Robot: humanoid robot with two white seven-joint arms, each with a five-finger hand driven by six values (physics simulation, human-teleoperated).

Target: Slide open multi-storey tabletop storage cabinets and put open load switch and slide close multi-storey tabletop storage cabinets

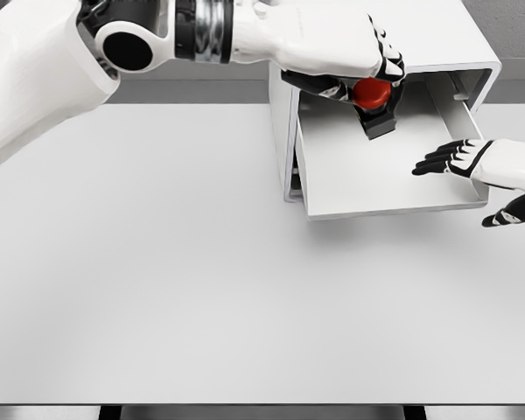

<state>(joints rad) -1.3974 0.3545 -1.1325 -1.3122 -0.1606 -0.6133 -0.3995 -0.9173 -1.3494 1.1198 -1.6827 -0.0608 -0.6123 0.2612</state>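
The white tabletop cabinet (472,52) stands at the back right with its top drawer (376,188) pulled out toward me. My left hand (367,66) reaches across from the upper left and is shut on the load switch (374,98), a black body with a red round button, holding it over the back of the open drawer. My right hand (472,166) comes in from the right edge, fingers spread, hovering over the drawer's front right corner and holding nothing.
The white table (157,280) spreads wide in front and to the left of the cabinet. Only the table shows just under the open drawer.
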